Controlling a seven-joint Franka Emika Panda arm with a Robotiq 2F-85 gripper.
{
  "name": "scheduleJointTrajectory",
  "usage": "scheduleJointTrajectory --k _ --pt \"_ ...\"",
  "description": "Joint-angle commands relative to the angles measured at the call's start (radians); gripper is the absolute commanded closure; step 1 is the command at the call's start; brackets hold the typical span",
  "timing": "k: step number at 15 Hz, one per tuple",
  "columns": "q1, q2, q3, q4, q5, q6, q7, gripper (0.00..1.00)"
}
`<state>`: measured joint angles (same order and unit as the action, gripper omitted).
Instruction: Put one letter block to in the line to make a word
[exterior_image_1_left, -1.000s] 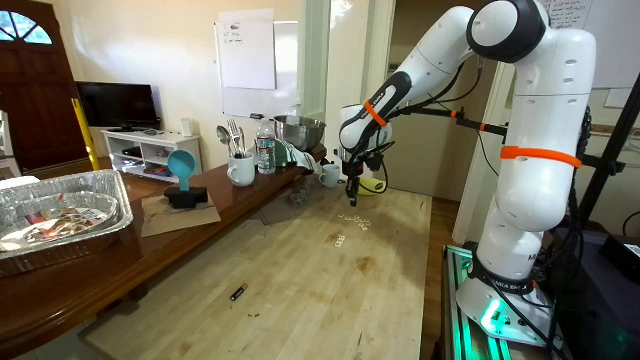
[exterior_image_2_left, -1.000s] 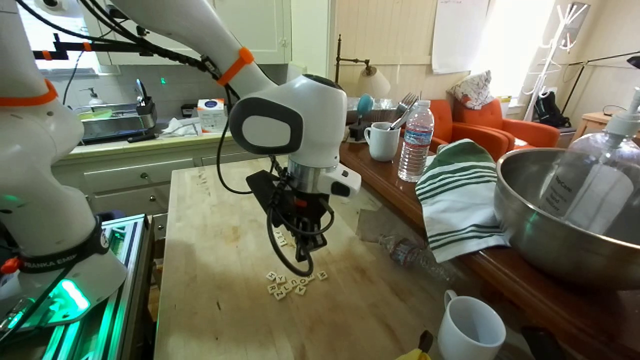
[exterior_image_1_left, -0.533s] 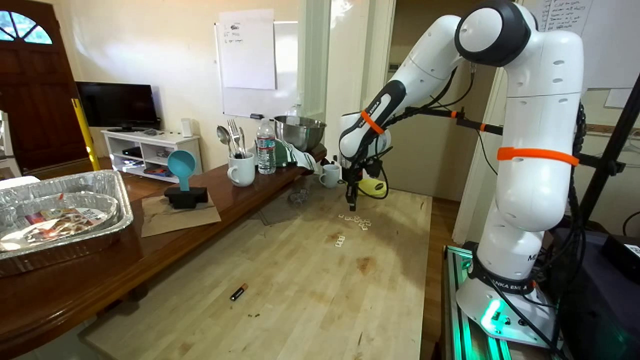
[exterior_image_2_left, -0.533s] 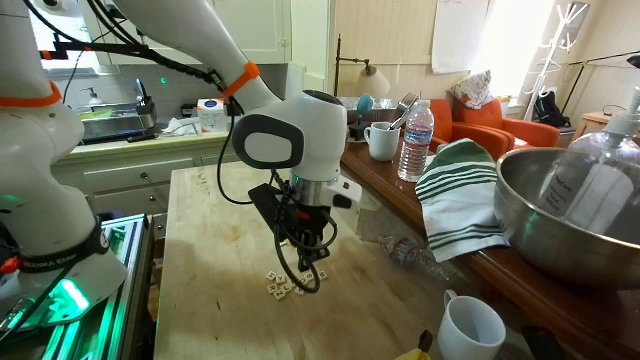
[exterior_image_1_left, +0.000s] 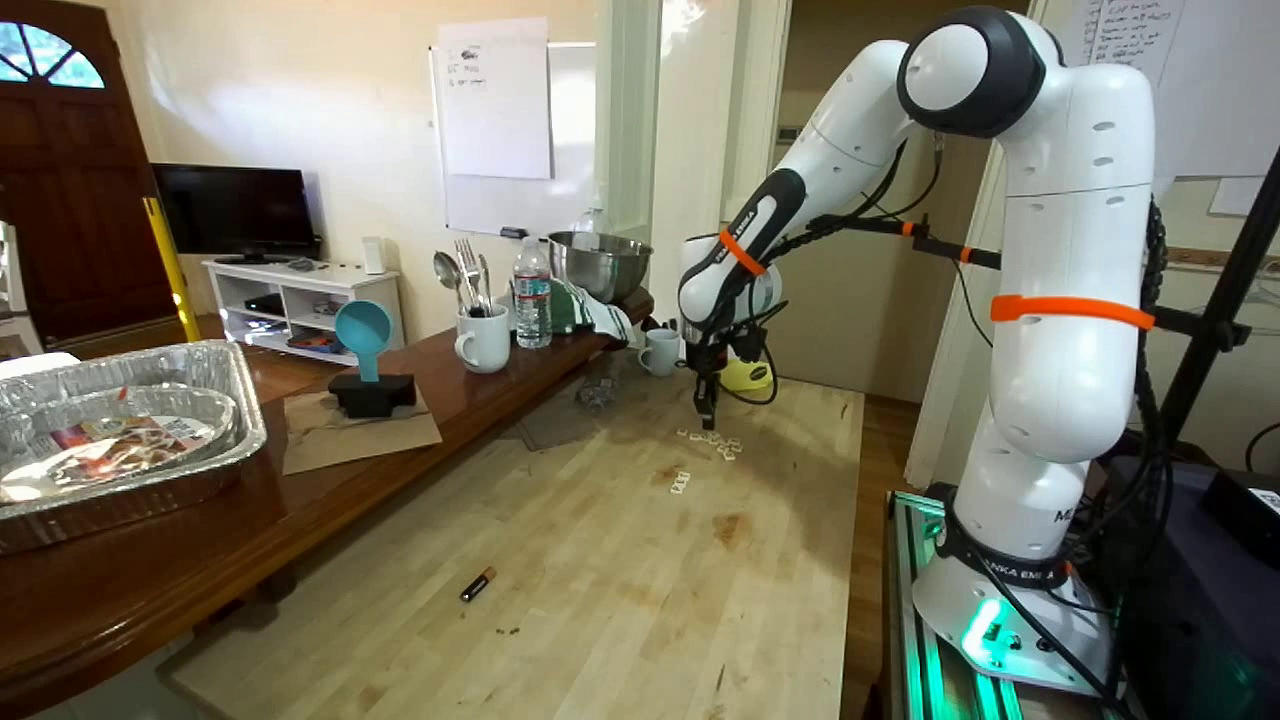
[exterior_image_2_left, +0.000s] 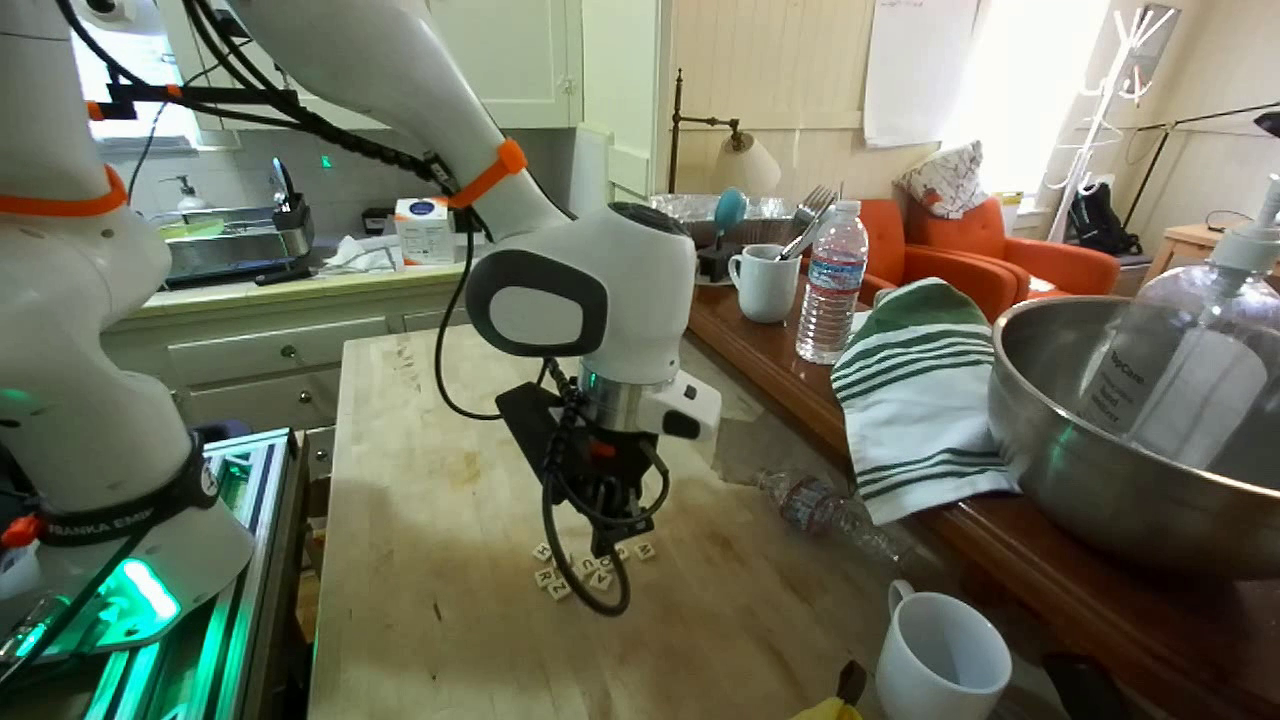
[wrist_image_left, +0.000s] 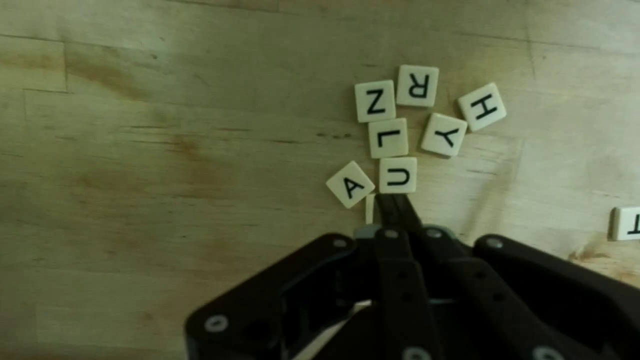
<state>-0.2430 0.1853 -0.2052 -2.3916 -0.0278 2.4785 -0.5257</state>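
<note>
Loose white letter blocks (exterior_image_1_left: 727, 446) lie in a scattered group on the wooden table; they also show in an exterior view (exterior_image_2_left: 558, 590). A short line of blocks (exterior_image_1_left: 680, 482) lies apart from them; my arm hides it in an exterior view. In the wrist view, U (wrist_image_left: 398, 175), A (wrist_image_left: 350, 184), L (wrist_image_left: 388, 138), Y (wrist_image_left: 444, 135), H (wrist_image_left: 482, 106), R (wrist_image_left: 418, 86) and a Z-or-N block (wrist_image_left: 375, 101) show. A T block (wrist_image_left: 628, 223) is cut by the right edge. My gripper (wrist_image_left: 392, 197) is shut with nothing seen between its tips, just below U. Another block (wrist_image_left: 369, 209) is mostly hidden behind it.
A battery (exterior_image_1_left: 478, 584) lies on the table. A white mug (exterior_image_2_left: 942, 655), a yellow object (exterior_image_2_left: 830, 710) and a lying plastic bottle (exterior_image_2_left: 825, 512) are near the group. The raised brown counter (exterior_image_1_left: 400, 450) with a steel bowl (exterior_image_2_left: 1130, 440) runs along one side.
My gripper has moved down toward the letter blocks, and the arm has lowered with it. The blocks have not visibly moved.
</note>
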Motion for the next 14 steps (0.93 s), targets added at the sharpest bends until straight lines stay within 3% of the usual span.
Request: scheduleJointTrajectory --k 1,7,14 --pt "-0.028 0.024 0.03 0.0 0.077 0.037 -0.017 1.0" --pt "-0.036 0.046 0.056 0.005 0.182 0.084 -0.004 1.0" --pt "-0.041 0.06 0.059 0.008 0.204 0.131 0.051 1.0"
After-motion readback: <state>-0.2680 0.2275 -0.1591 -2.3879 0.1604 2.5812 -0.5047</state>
